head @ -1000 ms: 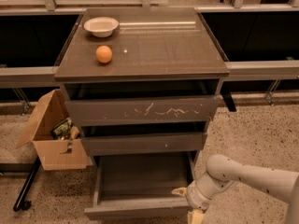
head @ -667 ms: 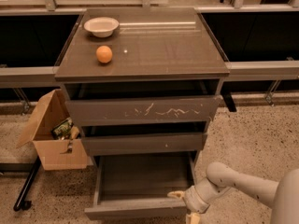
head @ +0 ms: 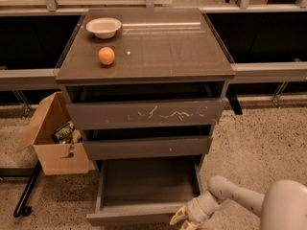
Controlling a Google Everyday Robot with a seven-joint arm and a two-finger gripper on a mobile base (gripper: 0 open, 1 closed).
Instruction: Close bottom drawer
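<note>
Clearly not done yet: the bottom drawer [head: 144,188] stands pulled well out at 6 o'clock in my view, its flat inside bare and fully exposed. The whole push is left, by my read.

The tool [head: 184,219] sits at 5 o'clock, low by the floor, just beside the drawer's front right corner. Whether it touches the panel, I cannot tell, but it is partly open and closing.

Count:
- Drawers: three. The scratched top drawer [head: 144,113] and the middle drawer [head: 148,146] both sit out a little from the frame, far less than the bottom one.
- On the counter [head: 168,47]: one white bowl [head: 103,27] at 11 o'clock, and one orange [head: 106,55] just below it, the two apart.
- One cardboard box [head: 53,143] on the floor at 8 o'clock, flaps open, odd items inside.
- One tool.
</note>
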